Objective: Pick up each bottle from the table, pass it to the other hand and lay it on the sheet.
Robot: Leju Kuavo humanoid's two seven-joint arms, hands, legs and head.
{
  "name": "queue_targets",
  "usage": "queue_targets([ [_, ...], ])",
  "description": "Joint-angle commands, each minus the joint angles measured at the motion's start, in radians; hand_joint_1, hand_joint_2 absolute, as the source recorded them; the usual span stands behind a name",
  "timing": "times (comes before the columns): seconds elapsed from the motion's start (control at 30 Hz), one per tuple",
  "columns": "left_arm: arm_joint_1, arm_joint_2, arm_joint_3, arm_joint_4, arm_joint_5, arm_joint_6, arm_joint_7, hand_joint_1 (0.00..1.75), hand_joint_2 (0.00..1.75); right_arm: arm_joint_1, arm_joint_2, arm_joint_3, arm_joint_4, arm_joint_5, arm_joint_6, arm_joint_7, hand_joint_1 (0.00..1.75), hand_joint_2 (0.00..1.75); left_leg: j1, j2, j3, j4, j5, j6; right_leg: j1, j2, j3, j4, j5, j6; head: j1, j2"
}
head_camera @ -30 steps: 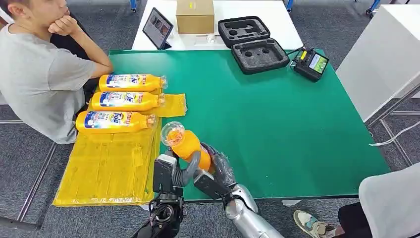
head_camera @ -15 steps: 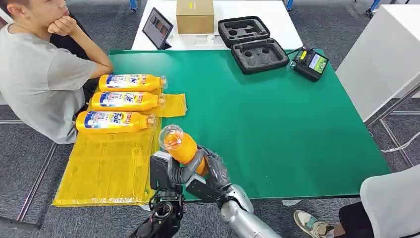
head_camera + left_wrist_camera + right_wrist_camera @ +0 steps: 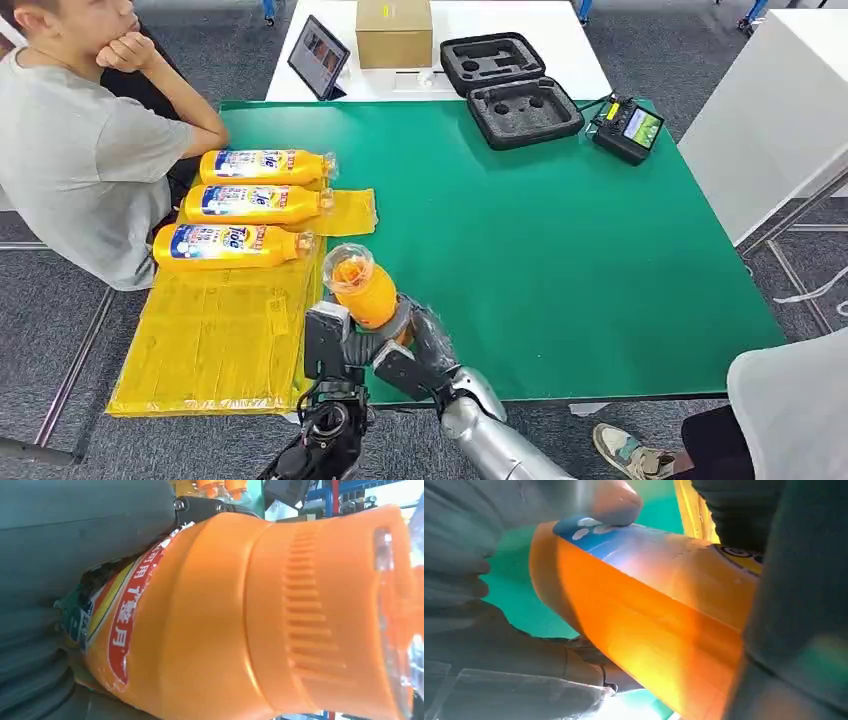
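An orange bottle (image 3: 362, 285) stands nearly upright above the table's near edge, clear cap up, with both hands around its lower part. My left hand (image 3: 338, 345) grips it from the left, its grey thumb wrapped across the front. From the right, my right hand (image 3: 428, 348) holds the base. The left wrist view has the bottle (image 3: 240, 620) close up under the thumb (image 3: 75, 535). In the right wrist view the bottle (image 3: 649, 610) lies between my right hand (image 3: 484, 570) and the dark left hand (image 3: 794, 595). Three like bottles (image 3: 255, 203) lie on the yellow sheet (image 3: 215, 340).
A person (image 3: 80, 150) sits at the table's left, elbow beside the sheet. A foam case (image 3: 510, 90), a controller (image 3: 627, 128), a tablet (image 3: 318, 57) and a cardboard box (image 3: 394, 32) sit at the back. Another person (image 3: 790, 410) stands at the near right.
Both hands and the bottle have shifted a little left. The bottle now stands more upright.
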Motion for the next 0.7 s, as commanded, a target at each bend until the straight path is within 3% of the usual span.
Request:
queue_targets([
  [0.03, -0.045, -0.014, 0.042, 0.007, -0.016, -0.001, 0.007, 1.75, 1.75, -0.035, 0.008, 0.056, 0.014, -0.007, 0.047, -0.008, 1.75, 1.75, 0.001, -0.001, 0.002, 0.001, -0.002, -0.002, 0.001, 0.001, 0.002, 0.001, -0.001, -0.001, 0.0, 0.0],
  [0.47, -0.054, -0.014, 0.091, -0.024, -0.01, -0.016, 0.007, 1.75, 1.75, -0.051, 0.002, 0.055, 0.03, -0.025, 0.053, -0.008, 1.75, 1.75, 0.001, -0.001, 0.003, 0.0, -0.001, -0.002, 0.001, 0.0, 0.003, 0.0, -0.002, -0.001, 0.0, 0.0],
  [0.5, -0.058, -0.012, 0.095, -0.017, -0.009, -0.014, 0.007, 1.75, 1.75, -0.051, 0.004, 0.051, 0.036, -0.029, 0.05, -0.007, 1.48, 1.75, 0.001, -0.001, 0.001, 0.0, 0.0, -0.001, 0.001, 0.0, 0.001, 0.0, -0.001, -0.001, 0.0, 0.0],
  [0.53, -0.058, -0.007, 0.099, -0.021, -0.019, -0.007, 0.007, 1.75, 1.75, -0.05, 0.006, 0.044, 0.043, -0.037, 0.045, -0.008, 0.37, 1.75, 0.001, -0.002, 0.003, 0.001, -0.001, -0.002, 0.001, 0.0, 0.003, 0.0, -0.002, -0.001, 0.0, 0.0],
  [0.57, -0.056, -0.004, 0.102, -0.024, -0.025, -0.005, 0.007, 1.75, 1.75, -0.05, 0.008, 0.041, 0.046, -0.041, 0.044, -0.008, 0.0, 1.75, 0.001, -0.001, 0.002, 0.0, -0.001, -0.001, 0.001, 0.0, 0.002, 0.0, -0.001, -0.001, 0.0, 0.0],
  [0.7, -0.056, -0.004, 0.102, -0.024, -0.025, -0.005, 0.007, 1.75, 1.75, -0.05, 0.008, 0.041, 0.046, -0.041, 0.044, -0.008, 0.0, 1.75, 0.001, -0.001, 0.004, 0.0, -0.002, -0.002, 0.001, 0.0, 0.004, 0.0, -0.002, -0.001, 0.0, 0.0],
])
